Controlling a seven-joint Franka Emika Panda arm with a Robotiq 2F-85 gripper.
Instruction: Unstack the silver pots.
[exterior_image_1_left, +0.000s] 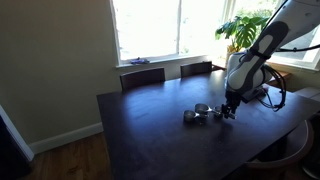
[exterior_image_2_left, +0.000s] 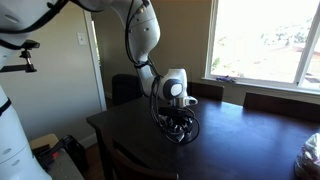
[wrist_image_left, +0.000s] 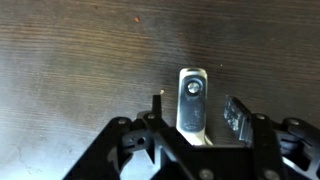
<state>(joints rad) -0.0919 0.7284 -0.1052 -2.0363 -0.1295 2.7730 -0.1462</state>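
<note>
The claw (wrist_image_left: 197, 112) is standing partly open, holding nothing, straddling a pot handle (wrist_image_left: 193, 98) over the bench (wrist_image_left: 60, 60); centring on that handle before squeezing is looking wise

The silver pots (exterior_image_1_left: 190, 117) sit on the table (exterior_image_1_left: 140, 135); gripper (wrist_image_left: 196, 106) astride one handle (wrist_image_left: 193, 88).

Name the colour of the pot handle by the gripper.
Silver; the pot handle shows best in the wrist view.
</note>
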